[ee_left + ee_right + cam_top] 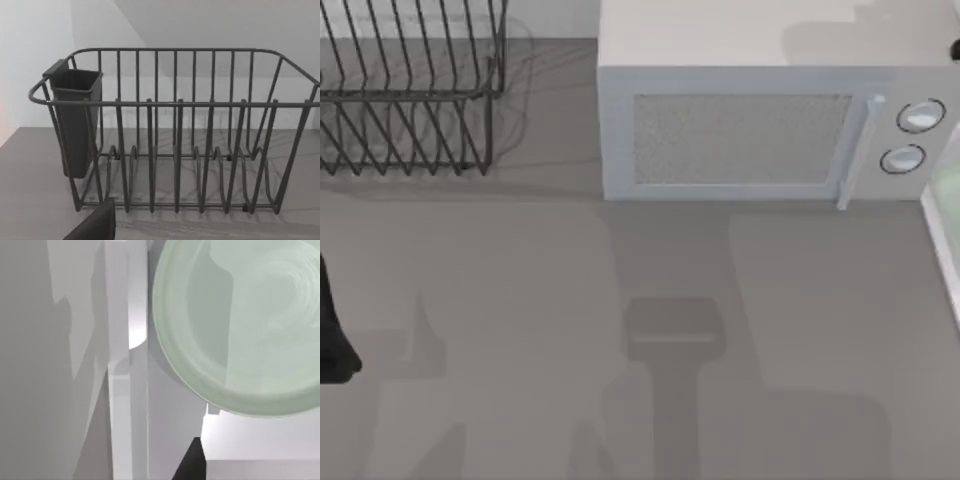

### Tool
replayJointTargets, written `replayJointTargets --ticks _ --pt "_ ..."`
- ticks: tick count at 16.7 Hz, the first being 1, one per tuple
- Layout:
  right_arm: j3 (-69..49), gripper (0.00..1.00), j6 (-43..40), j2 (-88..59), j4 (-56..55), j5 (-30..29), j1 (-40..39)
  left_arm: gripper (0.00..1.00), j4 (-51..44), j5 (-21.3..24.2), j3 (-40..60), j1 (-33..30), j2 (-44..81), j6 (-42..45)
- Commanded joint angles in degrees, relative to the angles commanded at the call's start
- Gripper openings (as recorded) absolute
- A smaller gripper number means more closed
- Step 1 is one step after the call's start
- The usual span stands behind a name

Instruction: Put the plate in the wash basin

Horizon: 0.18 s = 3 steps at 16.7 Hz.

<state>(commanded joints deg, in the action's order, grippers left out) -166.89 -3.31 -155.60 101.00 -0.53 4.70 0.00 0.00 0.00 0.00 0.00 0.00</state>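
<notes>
From above, I see the black wire dish rack (410, 85) well to the left of the light-grey microwave (760, 120), both at the back of the grey table (520, 330). My left arm (332, 330) shows as a dark shape at the table's left edge, forward of the rack; I cannot tell how its jaws stand.

The left wrist view gives what the top one does not: the rack (175, 135) face on, thin bent wires in upright bars and looped plate slots, with a dark, squared cutlery cup (75, 120) hung on one end (plain, matte, slightly tapered). A dark corner of my own gripper (95, 225) pokes in near the rack's foot.

Right of the microwave, the top view has only a thin pale sliver of the wash basin (945, 235) rim, with a faint green tint (948, 185) behind it.

The right wrist view fills that in: the plate (245, 325), round, shallow, smooth pale green with a soft sheen, lies over the white basin (165, 415) beside its straight rim (120, 390). A black tip of the right gripper (192, 462) shows near the plate's edge, apart from it; whether those jaws are spread I cannot tell.
</notes>
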Motion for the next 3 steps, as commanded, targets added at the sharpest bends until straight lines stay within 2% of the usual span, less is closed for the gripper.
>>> replayJointTargets --ticks 3 --pt "0.00 1.00 0.00 0.00 0.00 0.00 0.00 1.00 0.00 0.00 0.00 0.00 0.00 0.00"
